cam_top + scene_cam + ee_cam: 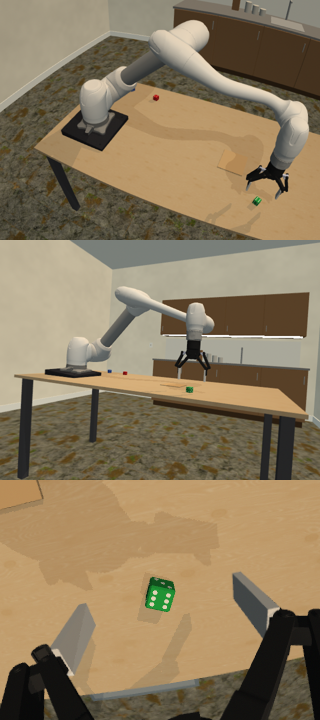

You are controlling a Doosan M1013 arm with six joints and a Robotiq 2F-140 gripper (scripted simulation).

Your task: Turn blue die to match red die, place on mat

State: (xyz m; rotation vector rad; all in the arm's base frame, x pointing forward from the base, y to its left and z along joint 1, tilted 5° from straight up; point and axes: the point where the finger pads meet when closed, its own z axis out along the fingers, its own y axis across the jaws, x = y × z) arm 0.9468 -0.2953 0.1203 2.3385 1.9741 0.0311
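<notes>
pincer (191, 374) spread wide and empty above green die (189, 389), blue die (109, 371) well apart, seemingly by arm base

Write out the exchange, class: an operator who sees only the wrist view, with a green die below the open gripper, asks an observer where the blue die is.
Operator: Where is the blue die?
Observer: The blue die sits at the far end of the table, near the arm's base plate.
Operator: And the red die?
Observer: The red die lies near the blue one, not touching it. Its top number is too small to read.
Operator: Is my gripper touching the table?
Observer: No. The open gripper hangs empty, with its fingertips above the table top.
</notes>
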